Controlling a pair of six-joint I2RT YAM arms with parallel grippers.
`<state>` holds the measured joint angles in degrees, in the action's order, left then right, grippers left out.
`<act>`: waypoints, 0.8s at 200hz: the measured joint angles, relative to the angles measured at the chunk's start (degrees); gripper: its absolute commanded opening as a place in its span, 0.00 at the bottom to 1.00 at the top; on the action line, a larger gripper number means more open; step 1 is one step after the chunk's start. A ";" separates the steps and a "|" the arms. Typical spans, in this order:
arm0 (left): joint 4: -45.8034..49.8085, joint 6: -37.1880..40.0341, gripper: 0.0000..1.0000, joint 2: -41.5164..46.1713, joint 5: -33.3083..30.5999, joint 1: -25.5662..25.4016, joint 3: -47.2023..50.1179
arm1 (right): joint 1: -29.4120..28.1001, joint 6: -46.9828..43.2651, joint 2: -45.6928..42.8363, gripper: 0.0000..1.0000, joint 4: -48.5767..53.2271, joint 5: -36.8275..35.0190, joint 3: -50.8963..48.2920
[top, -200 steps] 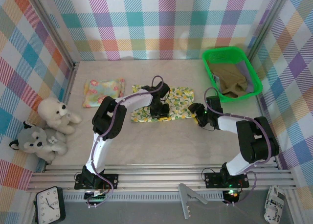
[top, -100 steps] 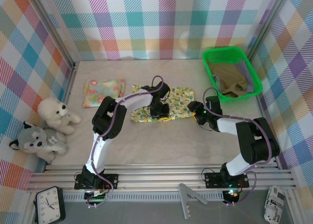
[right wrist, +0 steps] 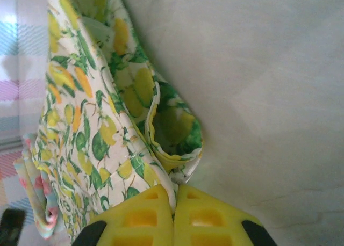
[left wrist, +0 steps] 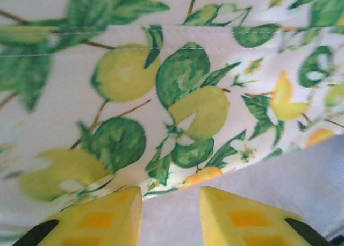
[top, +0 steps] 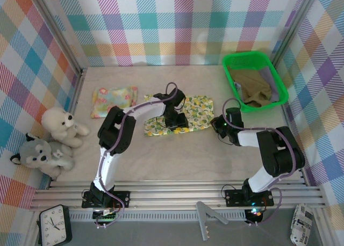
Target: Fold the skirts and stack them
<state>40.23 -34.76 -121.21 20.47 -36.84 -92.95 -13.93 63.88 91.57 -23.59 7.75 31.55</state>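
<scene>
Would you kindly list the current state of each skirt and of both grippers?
lemon-print skirt, flat on table, corner pinched
pink floral skirt, flat, untouched
olive skirt, crumpled in green tray
lavender skirt, bunched in tray
left gripper, open above lemon-print skirt
right gripper, shut on its corner

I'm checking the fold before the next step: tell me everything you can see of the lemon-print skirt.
The lemon-print skirt is thin white cloth printed with yellow lemons and green leaves, with a stitched hem line. It lies mostly flat near the middle of the table. Its near right corner is curled up and pinched in the shut right end effector. The left end effector hangs open over its near edge, gripping nothing.
</scene>
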 measured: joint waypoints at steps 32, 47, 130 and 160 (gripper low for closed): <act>-0.33 0.09 0.38 8.94 -3.34 5.38 4.28 | 0.00 -0.02 0.02 0.00 0.72 -0.68 0.00; -0.31 0.17 0.38 11.26 -5.44 9.68 5.62 | 0.00 -0.07 0.02 0.00 0.85 -0.76 0.00; 0.11 3.56 0.33 5.18 -13.77 18.60 9.49 | 0.02 -4.26 0.11 0.06 5.49 -0.57 2.58; -0.50 3.52 0.28 4.17 -14.38 18.51 9.33 | 0.07 -7.17 2.67 0.22 6.62 2.32 6.93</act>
<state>39.72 -31.24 -117.03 6.09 -18.33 -83.61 -13.87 56.71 94.24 -16.97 10.07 38.48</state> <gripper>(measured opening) 0.309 0.172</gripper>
